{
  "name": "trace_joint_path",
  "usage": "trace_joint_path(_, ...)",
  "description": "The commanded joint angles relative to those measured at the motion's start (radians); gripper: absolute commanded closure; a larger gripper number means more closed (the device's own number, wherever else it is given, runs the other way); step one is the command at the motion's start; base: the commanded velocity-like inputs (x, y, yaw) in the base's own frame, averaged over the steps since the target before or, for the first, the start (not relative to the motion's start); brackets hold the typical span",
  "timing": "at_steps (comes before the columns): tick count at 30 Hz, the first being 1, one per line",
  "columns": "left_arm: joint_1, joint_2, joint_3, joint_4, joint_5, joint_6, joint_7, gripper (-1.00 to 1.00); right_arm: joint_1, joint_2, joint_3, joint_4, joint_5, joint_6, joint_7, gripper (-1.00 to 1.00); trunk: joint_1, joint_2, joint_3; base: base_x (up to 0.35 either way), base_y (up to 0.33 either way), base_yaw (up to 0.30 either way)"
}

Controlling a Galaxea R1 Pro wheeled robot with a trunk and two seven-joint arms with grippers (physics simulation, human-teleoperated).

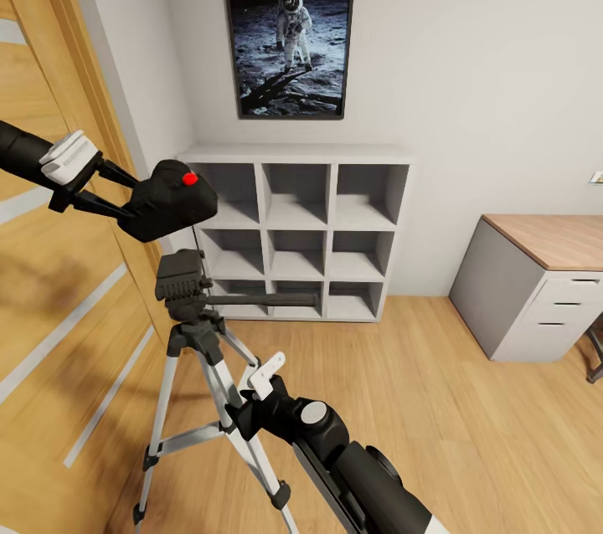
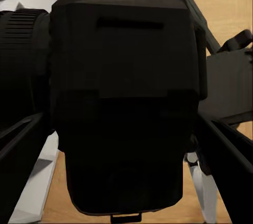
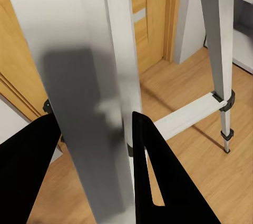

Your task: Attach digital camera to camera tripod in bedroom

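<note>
The left claw (image 1: 126,199) is clamped on the digital camera (image 1: 172,199), one black finger on each side of its body, holding it in the air just above the black head of the camera tripod (image 1: 186,279) with a small gap between the two. The red button on the camera faces up. In the left wrist view the digital camera (image 2: 124,103) is seen from the side as a dark block between the fingers, its lens barrel off to one side and the tripod head beyond it.

The right claw (image 1: 251,400) is lower down, at one silver leg of the tripod. In the right wrist view its two black fingers (image 3: 153,176) sit narrowly either side of that leg (image 3: 89,92); whether they press it or merely bracket it cannot be told.

The tripod stands on the wood plank floor (image 1: 435,400) beside a wooden door (image 1: 50,291). Behind it is a white cube shelf (image 1: 297,233) against the wall, with a framed astronaut picture (image 1: 290,47) above. To the right is a grey bench (image 1: 536,283) with a wooden top and drawers.
</note>
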Motion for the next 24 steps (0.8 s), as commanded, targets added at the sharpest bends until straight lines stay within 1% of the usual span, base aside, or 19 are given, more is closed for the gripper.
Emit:
trace_joint_path(1,-0.021,0.002,-0.046,-0.002,0.023,0.011,-0.001,1.00,-0.001,0.000,0.001,-0.001,-0.005,0.006,-0.001,1.00,0.001,-0.002,-0.002,0.000,0.000,0.000)
trace_joint_path(3,-0.057,0.003,-0.129,-0.005,0.060,0.010,-0.001,1.00,-0.001,0.000,0.001,-0.001,-0.005,0.006,-0.001,1.00,0.001,-0.002,-0.002,0.000,0.000,0.000)
trace_joint_path(5,-0.097,0.005,-0.213,-0.008,0.105,0.009,-0.002,1.00,-0.001,0.000,0.001,-0.001,-0.005,0.005,-0.001,1.00,0.001,-0.002,-0.002,0.000,0.000,0.000)
trace_joint_path(7,-0.135,0.006,-0.287,-0.012,0.151,0.004,-0.003,1.00,-0.001,0.000,0.001,-0.001,-0.005,0.005,-0.001,1.00,0.001,-0.002,-0.002,0.000,0.000,0.000)
trace_joint_path(8,-0.152,0.006,-0.320,-0.014,0.172,-0.001,-0.003,1.00,-0.001,0.000,0.001,-0.001,-0.005,0.005,-0.001,1.00,0.001,-0.002,-0.002,0.000,0.000,0.000)
trace_joint_path(9,-0.152,0.006,-0.320,-0.014,0.172,-0.001,-0.003,1.00,-0.001,0.000,0.001,-0.001,-0.005,0.005,-0.001,1.00,0.001,-0.002,-0.002,0.000,0.000,0.000)
trace_joint_path(10,-0.167,0.006,-0.347,-0.016,0.191,-0.005,-0.003,1.00,-0.001,0.000,0.001,-0.001,-0.005,0.005,-0.001,1.00,0.001,-0.002,-0.002,0.000,0.000,0.000)
trace_joint_path(12,-0.191,0.007,-0.389,-0.018,0.220,-0.012,-0.003,1.00,-0.001,0.000,0.001,-0.001,-0.004,0.005,-0.001,1.00,0.001,-0.002,-0.002,0.000,0.000,0.000)
trace_joint_path(13,-0.221,0.010,-0.439,-0.022,0.256,-0.020,-0.003,1.00,-0.001,0.000,0.001,-0.001,-0.004,0.005,-0.001,1.00,0.001,-0.002,-0.002,0.000,0.000,0.000)
trace_joint_path(15,-0.232,0.021,-0.453,-0.028,0.266,-0.023,-0.003,1.00,-0.002,0.000,0.001,-0.001,-0.004,0.005,-0.001,1.00,0.001,-0.002,-0.002,0.000,0.000,0.000)
trace_joint_path(17,-0.241,0.027,-0.457,-0.030,0.269,-0.023,-0.003,1.00,-0.001,0.000,0.001,-0.001,-0.004,0.005,-0.001,1.00,0.001,-0.002,-0.002,0.000,0.000,0.000)
trace_joint_path(20,-0.253,0.034,-0.461,-0.033,0.272,-0.024,-0.003,1.00,-0.001,0.000,0.001,-0.001,-0.004,0.005,-0.001,1.00,0.001,-0.002,-0.002,0.000,0.000,0.000)
trace_joint_path(24,-0.259,0.036,-0.462,-0.034,0.274,-0.024,-0.003,1.00,-0.001,0.000,0.001,-0.001,-0.004,0.005,-0.001,1.00,0.001,-0.002,-0.002,0.000,0.000,0.000)
